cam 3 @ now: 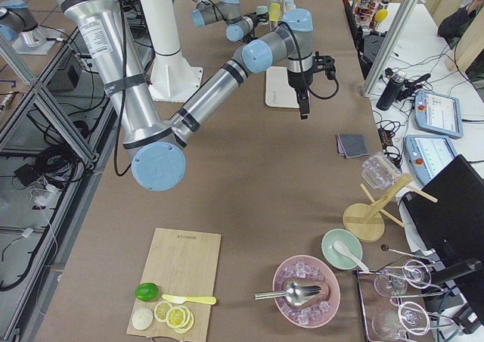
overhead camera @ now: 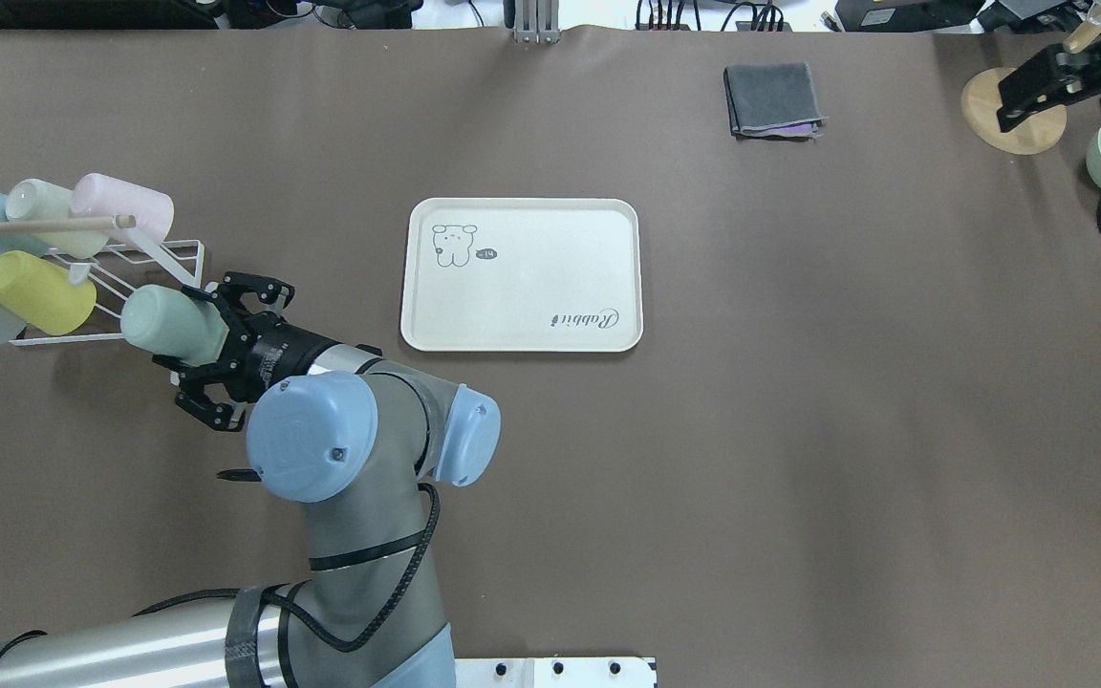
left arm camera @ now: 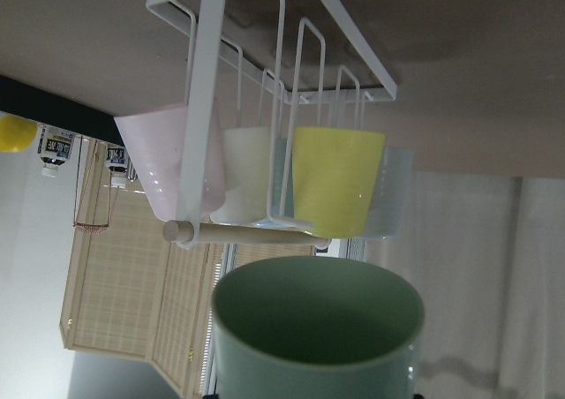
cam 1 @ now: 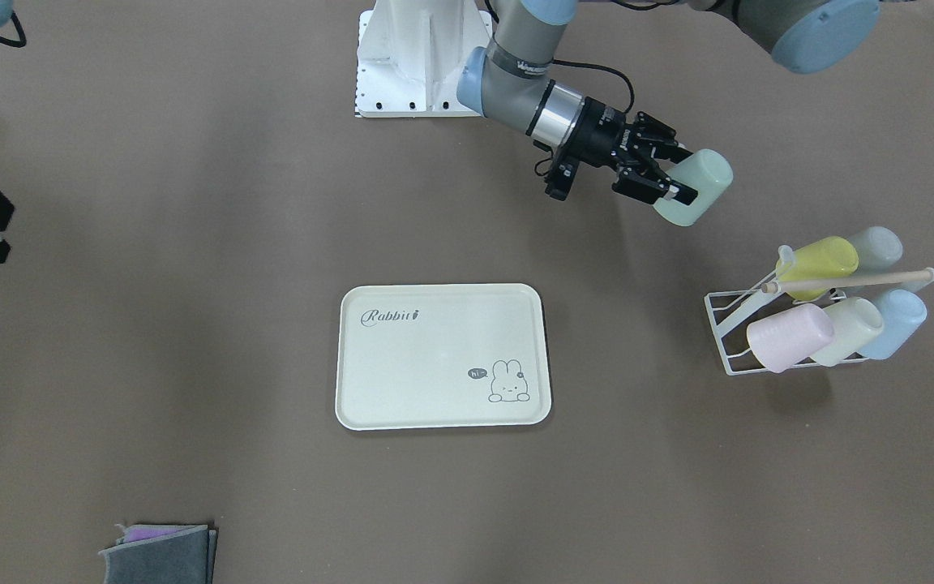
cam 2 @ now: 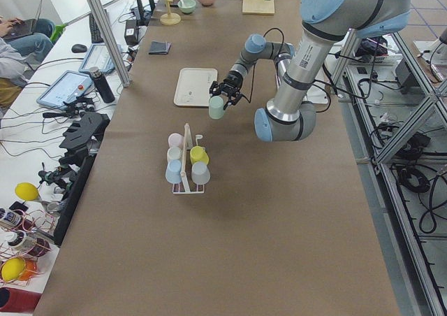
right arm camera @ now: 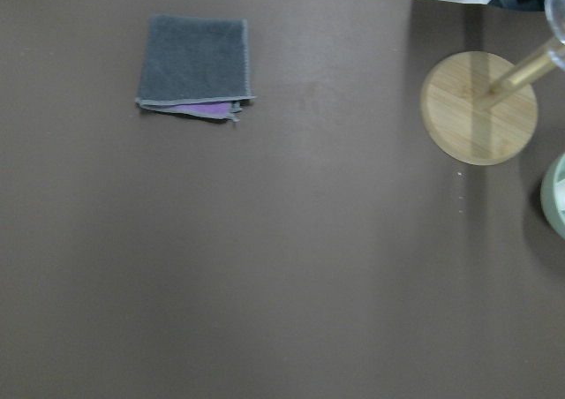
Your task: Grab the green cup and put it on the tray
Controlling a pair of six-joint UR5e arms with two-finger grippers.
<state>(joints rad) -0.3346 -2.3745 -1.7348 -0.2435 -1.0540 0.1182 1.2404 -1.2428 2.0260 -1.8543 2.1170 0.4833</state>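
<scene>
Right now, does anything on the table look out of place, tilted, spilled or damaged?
Nothing looks spilled or damaged. The green cup is held upside down in the left gripper, beside the rack, which fits the task. The tray lies flat and bare. The other cups lean on the rack, as seems normal.

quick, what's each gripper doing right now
left gripper: shut on the green cup
right gripper: open
</scene>
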